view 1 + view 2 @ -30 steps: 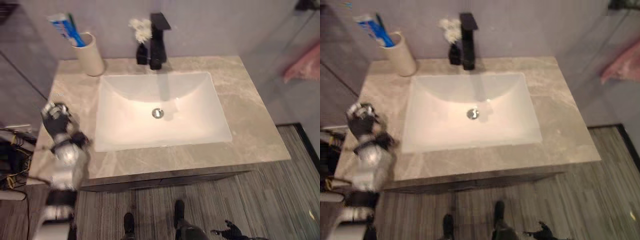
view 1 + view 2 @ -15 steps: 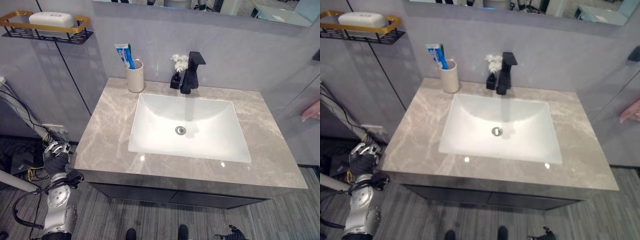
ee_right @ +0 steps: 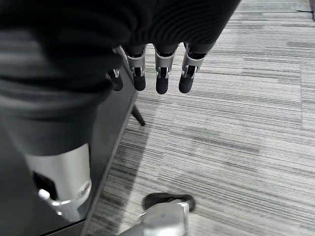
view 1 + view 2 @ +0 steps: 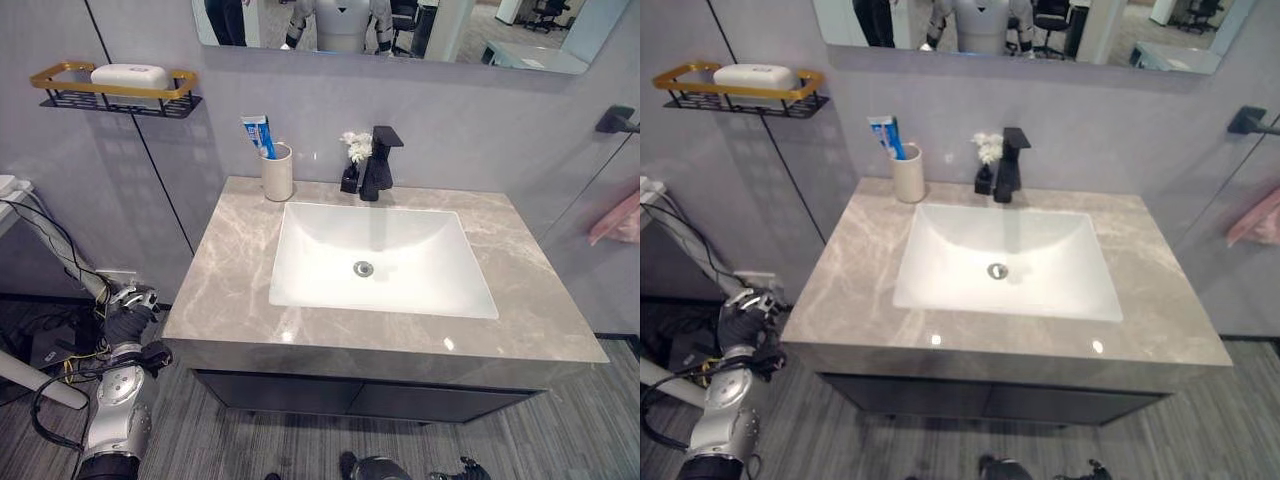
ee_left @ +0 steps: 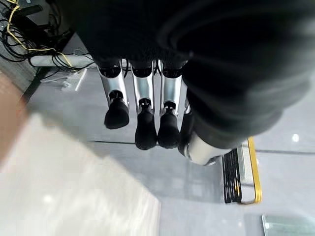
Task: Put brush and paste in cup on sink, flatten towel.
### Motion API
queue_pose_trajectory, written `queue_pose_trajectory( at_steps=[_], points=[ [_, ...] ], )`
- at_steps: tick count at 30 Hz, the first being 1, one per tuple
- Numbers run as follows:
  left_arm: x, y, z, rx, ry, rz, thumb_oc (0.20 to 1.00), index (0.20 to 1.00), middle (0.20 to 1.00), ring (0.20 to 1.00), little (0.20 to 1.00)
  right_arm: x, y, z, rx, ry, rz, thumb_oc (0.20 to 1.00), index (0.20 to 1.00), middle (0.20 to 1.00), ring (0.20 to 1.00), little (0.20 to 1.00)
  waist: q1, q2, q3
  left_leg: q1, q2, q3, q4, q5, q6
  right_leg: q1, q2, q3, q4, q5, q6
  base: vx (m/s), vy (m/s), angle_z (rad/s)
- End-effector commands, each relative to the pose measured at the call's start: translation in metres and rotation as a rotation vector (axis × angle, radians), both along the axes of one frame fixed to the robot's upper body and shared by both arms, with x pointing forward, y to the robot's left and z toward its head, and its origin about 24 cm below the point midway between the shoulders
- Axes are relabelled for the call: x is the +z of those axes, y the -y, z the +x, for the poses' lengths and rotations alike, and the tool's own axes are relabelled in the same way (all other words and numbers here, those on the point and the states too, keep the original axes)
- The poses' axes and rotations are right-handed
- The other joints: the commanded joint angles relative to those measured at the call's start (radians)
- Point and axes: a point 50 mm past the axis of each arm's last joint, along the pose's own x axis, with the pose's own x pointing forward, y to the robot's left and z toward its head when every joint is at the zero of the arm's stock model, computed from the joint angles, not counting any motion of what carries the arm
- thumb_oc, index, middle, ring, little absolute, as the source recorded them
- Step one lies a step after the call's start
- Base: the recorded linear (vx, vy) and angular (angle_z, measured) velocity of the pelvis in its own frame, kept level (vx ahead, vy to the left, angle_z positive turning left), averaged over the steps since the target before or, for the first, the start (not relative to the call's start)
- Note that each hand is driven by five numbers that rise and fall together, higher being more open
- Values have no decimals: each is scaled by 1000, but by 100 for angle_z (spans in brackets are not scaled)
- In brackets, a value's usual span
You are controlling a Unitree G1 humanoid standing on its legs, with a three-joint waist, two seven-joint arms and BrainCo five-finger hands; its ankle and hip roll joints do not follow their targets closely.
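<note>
Since a moment ago the camera has lifted and the left hand point(image 4: 128, 305) has moved sideways beside the counter point(image 4: 230, 280), fingers point(image 5: 142, 125) relaxed, empty. The right hand point(image 3: 157, 73) hangs over the floor, fingers loose, empty. One cup point(image 4: 277, 173) holds one paste tube point(image 4: 257, 133) and brush; one pink towel point(image 4: 615, 218) hangs right.

Your robot's left hand point(image 4: 128, 312) has silver fingers point(image 5: 141, 96) with rounded dark tips, a dark ribbed cover over its back and wrist, and a silver-grey cylindrical forearm. The right hand point(image 3: 158, 49) matches: silver, dark-tipped fingers beneath the same ribbed black cover.
</note>
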Motion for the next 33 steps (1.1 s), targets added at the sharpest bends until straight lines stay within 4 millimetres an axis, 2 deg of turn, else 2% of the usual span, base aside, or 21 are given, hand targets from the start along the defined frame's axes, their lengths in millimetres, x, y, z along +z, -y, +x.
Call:
queue_pose_trajectory(
  at_steps=[1,5,8,12,16,21,24,25,27,28,33],
  points=[
    [39,-6,12,-48,145,106,200,200,200,200,200,2,0,7,-6,30,-1,1000,1000,1000,1000,1000,-32,-27,-7,68,-103,12,80,-141,63,-130,-51,41,-115,275,90,102,-13,4],
    [39,-6,11,-93,117,159,200,200,200,200,200,1,0,1,13,4,0,1000,1000,1000,1000,1000,-38,-38,0,96,-103,-7,87,-169,50,-130,-71,23,-169,284,101,81,-57,7],
    [32,-8,8,-98,85,153,200,200,200,200,200,-1,-1,-3,70,-32,0,1000,1000,1000,1000,1000,-28,-45,-34,130,-94,-17,64,-182,44,-96,-81,12,-181,310,100,177,-137,37],
    [26,-10,8,-74,68,104,200,200,200,200,200,-1,0,-5,120,-56,-16,1000,1000,1000,1000,1000,-24,-33,-60,156,-70,-37,48,-190,33,-68,-67,10,-189,300,94,155,-98,14],
    [25,-8,19,-62,79,45,200,200,200,200,200,2,4,2,119,-22,-26,1000,1000,1000,1000,1000,-39,-13,-69,164,-40,-34,31,-185,13,-54,-43,25,-217,282,83,119,-91,10],
    [46,-7,39,-73,141,68,200,200,200,200,200,3,8,-3,151,-39,-42,1000,1000,1000,1000,1000,-60,10,-68,151,-21,-22,13,-169,-4,-67,-32,34,-245,282,77,41,-37,3],
    [52,-6,43,-73,166,75,200,200,200,200,200,4,10,-5,153,-47,-50,1000,1000,1000,1000,1000,-62,15,-66,147,-19,-19,7,-165,-6,-74,-32,37,-251,284,76,2,-13,-6],
    [74,-2,58,-81,235,91,200,200,200,200,200,4,16,-13,152,-81,-66,1000,1000,1000,1000,1000,-74,28,-56,132,-11,-2,-7,-154,-16,-100,-31,45,-264,294,79,1,-30,-14],
    [90,0,67,-85,283,105,200,200,200,200,200,4,19,-18,147,-107,-76,1000,1000,1000,1000,1000,-78,38,-49,124,-7,12,-13,-148,-23,-120,-29,53,-264,296,82,31,-51,-26],
    [98,-5,78,-67,274,120,200,200,200,200,200,5,27,-27,132,-147,-93,1000,1000,1000,1000,1000,-100,49,-42,120,1,28,-19,-139,-36,-136,-22,63,-264,299,77,60,-59,-27],
    [93,-16,90,-25,194,113,200,200,200,200,200,7,33,-30,117,-155,-106,1000,1000,1000,1000,1000,-135,69,-36,117,14,51,-28,-130,-50,-153,-14,74,-264,290,73,50,-31,-18]
  ],
)
